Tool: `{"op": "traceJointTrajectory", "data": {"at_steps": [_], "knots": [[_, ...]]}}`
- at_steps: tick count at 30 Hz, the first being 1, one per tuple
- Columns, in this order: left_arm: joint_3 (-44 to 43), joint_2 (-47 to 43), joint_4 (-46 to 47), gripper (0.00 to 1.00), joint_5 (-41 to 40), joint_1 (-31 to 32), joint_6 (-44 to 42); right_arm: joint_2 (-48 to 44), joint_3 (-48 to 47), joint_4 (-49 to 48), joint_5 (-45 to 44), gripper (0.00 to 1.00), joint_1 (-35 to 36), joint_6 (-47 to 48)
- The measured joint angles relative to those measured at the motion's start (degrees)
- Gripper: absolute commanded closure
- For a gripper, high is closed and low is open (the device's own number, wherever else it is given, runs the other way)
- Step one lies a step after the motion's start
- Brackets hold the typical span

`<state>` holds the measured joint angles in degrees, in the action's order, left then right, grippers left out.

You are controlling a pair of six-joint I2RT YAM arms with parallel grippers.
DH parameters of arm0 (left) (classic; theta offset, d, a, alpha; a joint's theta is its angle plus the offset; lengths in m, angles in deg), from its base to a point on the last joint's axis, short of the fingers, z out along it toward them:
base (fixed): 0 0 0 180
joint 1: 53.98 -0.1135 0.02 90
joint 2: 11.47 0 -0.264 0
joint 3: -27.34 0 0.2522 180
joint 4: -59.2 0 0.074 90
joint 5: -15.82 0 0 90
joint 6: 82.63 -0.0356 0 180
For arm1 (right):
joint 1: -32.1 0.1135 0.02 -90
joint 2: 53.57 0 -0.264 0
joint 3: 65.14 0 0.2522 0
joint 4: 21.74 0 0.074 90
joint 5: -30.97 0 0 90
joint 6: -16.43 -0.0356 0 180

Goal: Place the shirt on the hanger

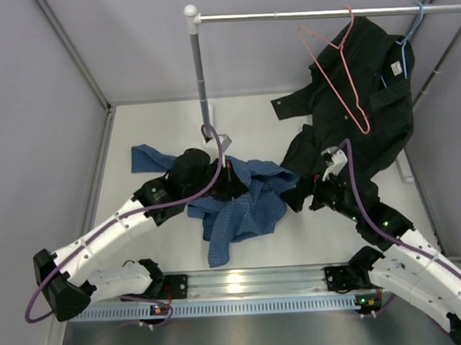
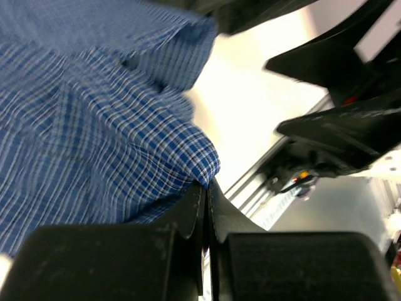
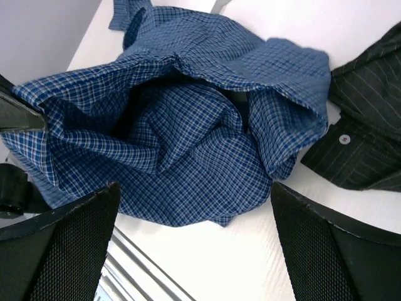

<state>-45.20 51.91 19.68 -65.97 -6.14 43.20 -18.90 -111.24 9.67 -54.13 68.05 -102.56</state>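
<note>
Left wrist view shows the left fingers (image 2: 195, 216) clenched on a fold of the shirt (image 1: 244, 210), whose collar is hidden among crumples. The right fingers (image 3: 338, 251) gape, released. The shirt lies bunched on the counter (image 1: 155, 126) just nearer than the pole (image 1: 199, 74), its length running far-left to near. Right of the pole, the hanger (image 1: 315, 54) overlaps a black shirt (image 1: 366, 111).
</note>
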Motion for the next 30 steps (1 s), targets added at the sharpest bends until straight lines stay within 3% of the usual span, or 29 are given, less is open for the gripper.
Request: {"op": "traceJointTrajectory", "data": {"at_steps": [4, 9, 10, 11, 12, 14, 15, 18, 22, 27, 30], "knots": [[-6.1, 4.3, 4.3, 1.0, -0.6, 4.8, 1.6, -1.6, -2.8, 2.8, -2.2, 0.0, 0.0, 1.1], [-13.9, 17.3, 11.0, 1.0, -9.3, 22.4, 1.4, -7.0, -13.6, 14.5, -15.3, 0.01, 0.0, 3.2], [-14.0, 19.7, 12.0, 0.91, -10.8, 25.6, 1.5, -7.8, -16.2, 15.6, -17.5, 0.01, 0.0, 3.7], [-13.9, 21.7, 12.3, 0.56, -11.8, 28.1, 1.4, -8.4, -18.4, 16.7, -19.4, 0.0, 0.0, 4.0], [-13.4, 23.3, 12.6, 0.36, -12.3, 29.7, 1.0, -8.8, -20.3, 17.0, -21.1, 0.0, 0.0, 4.5], [-12.0, 25.3, 12.6, 0.09, -14.0, 30.7, 1.1, -8.8, -22.1, 17.5, -23.9, 0.01, 0.0, 4.9], [-11.2, 25.7, 12.3, 0.02, -15.6, 30.6, 0.9, -8.7, -22.1, 17.9, -24.9, 0.01, 0.0, 5.0], [-7.8, 23.3, 11.6, 0.02, -23.9, 30.0, 1.7, -7.5, -21.5, 20.2, -26.6, 0.01, 0.0, 5.0], [1.0, 10.5, 7.4, 0.02, -41.5, 29.4, 6.6, -5.6, -19.6, 20.9, -27.1, 0.01, 0.0, 5.6], [10.3, -10.0, -2.0, 0.02, -57.8, 26.8, 24.2, -2.0, -18.4, 20.0, -25.4, 0.01, 0.0, 6.3], [14.5, -14.0, -7.6, 0.02, -58.5, 18.1, 33.9, 1.2, -17.2, 18.0, -23.3, 0.01, 0.0, 6.5]]}}
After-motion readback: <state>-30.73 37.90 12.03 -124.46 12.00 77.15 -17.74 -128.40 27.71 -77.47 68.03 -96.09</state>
